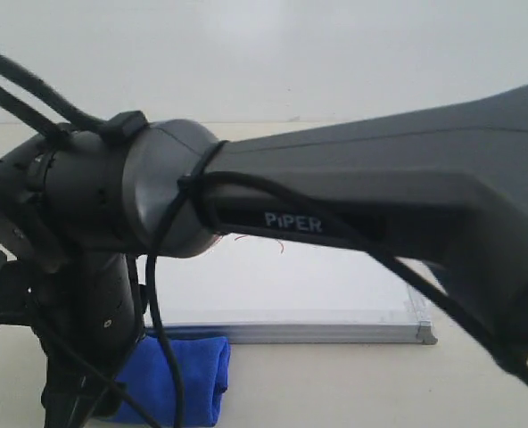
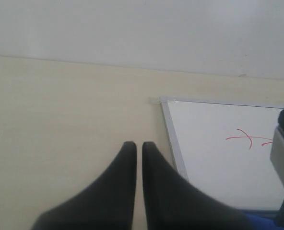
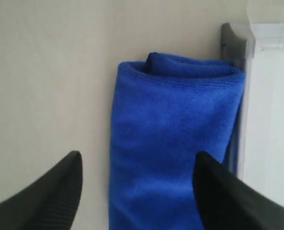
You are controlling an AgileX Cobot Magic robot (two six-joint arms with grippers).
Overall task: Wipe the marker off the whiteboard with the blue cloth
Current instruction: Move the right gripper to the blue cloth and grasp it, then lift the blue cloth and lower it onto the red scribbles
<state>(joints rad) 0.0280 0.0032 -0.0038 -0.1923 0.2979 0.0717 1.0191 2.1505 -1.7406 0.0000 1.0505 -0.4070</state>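
The blue cloth [image 3: 175, 143] is lying on the bench [image 3: 46, 96] as a folded rectangular pad. It is pressing along the silver-grey frame of the whiteboard [image 2: 214, 158], close to one taped corner. In the exterior view it is sitting just in front of the board's near edge, at the left end, partly hidden behind the dark arm [image 1: 380, 196]. The marker [image 2: 247, 138] is showing as thin red strokes on the white surface: a long line running sideways with a short curved stroke crossing it. In the exterior view only a small trace of red is peeking out under the arm, and the rest is being covered.

The right arm's jaws are standing spread wide above the cloth and are gripping nothing. One is hanging over bare bench on the cloth's outer side, and the other is hanging over the cloth's edge nearest the frame. Whether either tip is touching the fabric cannot be told. The arm carrying them is reaching in from the right of the exterior view and crossing most of the picture. White PIPER lettering is showing on its side, and a black cable [image 1: 157, 294] is looping down around its wrist.

The left arm's jaws are sitting pressed almost together, with only a thin slit between them and nothing in it. They are pointing over bare bench just beside the board's frame. A pale wall [image 2: 132, 28] is rising behind the bench.
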